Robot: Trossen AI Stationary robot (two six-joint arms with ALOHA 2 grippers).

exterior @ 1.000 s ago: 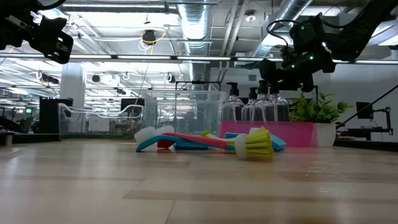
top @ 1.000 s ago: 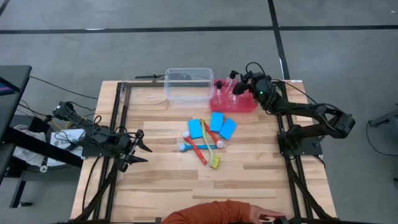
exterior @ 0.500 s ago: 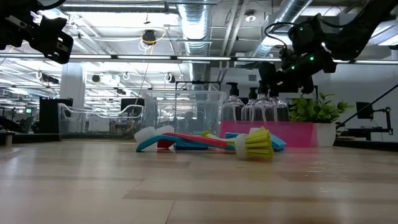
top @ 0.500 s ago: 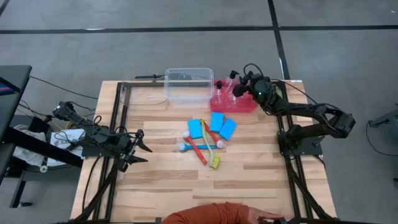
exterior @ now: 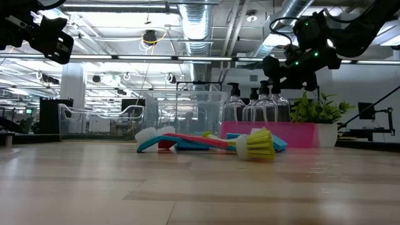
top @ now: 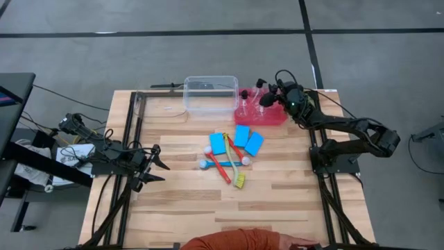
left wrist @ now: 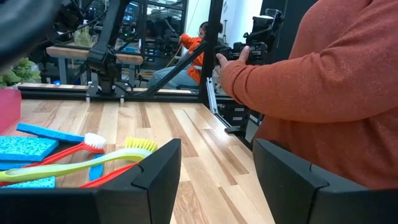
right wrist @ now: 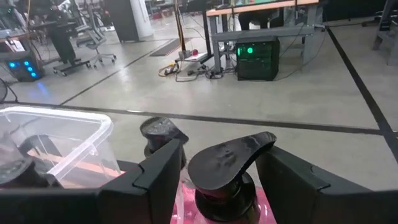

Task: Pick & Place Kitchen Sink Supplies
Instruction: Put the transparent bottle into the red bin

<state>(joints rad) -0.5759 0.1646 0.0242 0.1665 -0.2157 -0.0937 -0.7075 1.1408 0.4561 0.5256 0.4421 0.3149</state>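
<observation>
1. We have our right gripper [top: 267, 98] over the red tray [top: 276, 119] at the far right of the table [top: 180, 208]. In the right wrist view its fingers straddle the black pump top of one clear bottle [right wrist: 227, 171]. They stand apart with a gap on each side, so nothing is gripped yet.
2. The other bottles [exterior: 253, 106] stand upright in the same tray, close together. We judge that none has been moved out.
3. The clear plastic tub [top: 210, 94] sits just beside the tray, toward the left. From above it looks empty of supplies.
4. The three blue sponges [top: 241, 136] lie in a loose cluster near the middle of the table. The two red brushes [top: 220, 169], the yellow-green brush [top: 234, 154] and the blue brush [top: 222, 164] cross one another just in front of them.
5. Our left gripper [top: 156, 167] waits at the left side of the table, fingers wide apart and holding nothing.
6. A person in an orange sleeve [left wrist: 329, 93] stands at the near edge.
7. Our reading is that the task is at its start: the first bottle grasp is being lined up, and all the sponges, brushes and bottles remain to be placed.
8. A small green plant [exterior: 315, 109] stands beside the tray and is not ours to move.
</observation>
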